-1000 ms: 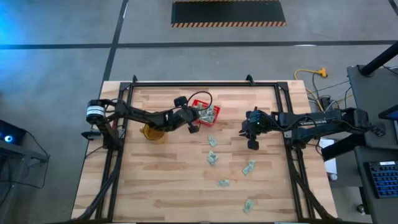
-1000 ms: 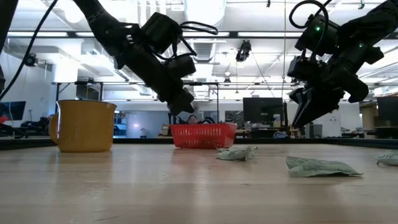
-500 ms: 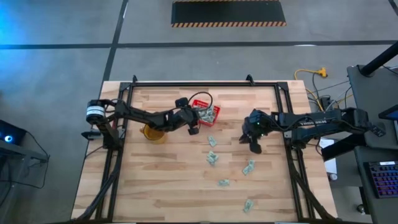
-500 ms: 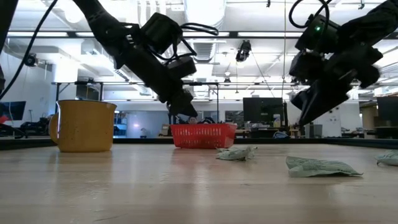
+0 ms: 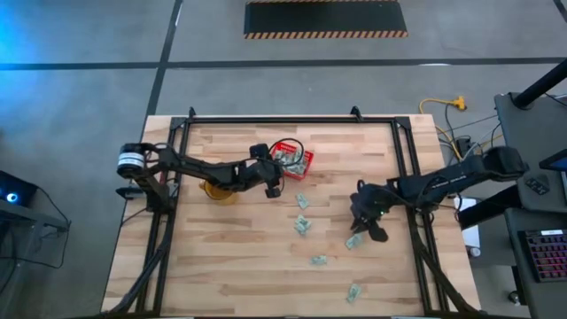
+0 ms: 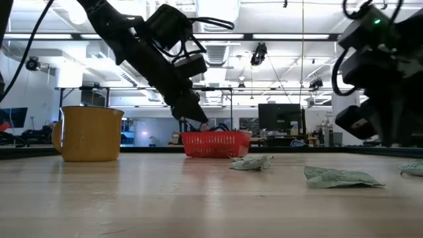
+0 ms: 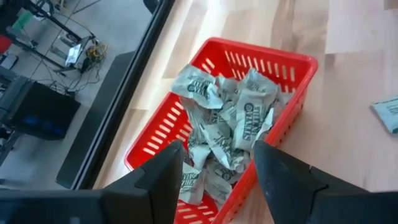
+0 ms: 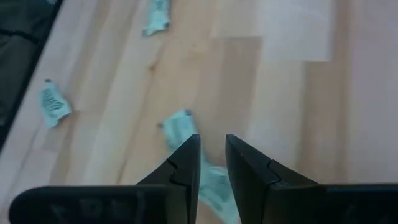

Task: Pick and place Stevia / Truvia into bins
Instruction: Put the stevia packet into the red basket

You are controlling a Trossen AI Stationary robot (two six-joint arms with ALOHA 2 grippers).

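You see a counter [image 5: 239, 239] of pale blond wood planks with slightly darker streaks, edged by a black frame [image 5: 292, 121]. The basket [image 7: 273, 65] is bright red with slotted, latticed sides, and the sachets [image 7: 245, 118] heaped in it are pale green and white with dark printed lettering. Loose sachets [image 5: 303, 225] on the counter show the same pale green. The mug [image 6: 86, 134] is mustard yellow. Both arms and each pincer, left [image 7: 214, 163] and right [image 8: 212, 163], are matte black. The floor [image 5: 89, 97] is grey with dark lines, carrying a black mat [image 5: 325, 18] bordered in yellow-and-black hazard stripes. A yellow cable [image 5: 443, 104] lies beside the counter.
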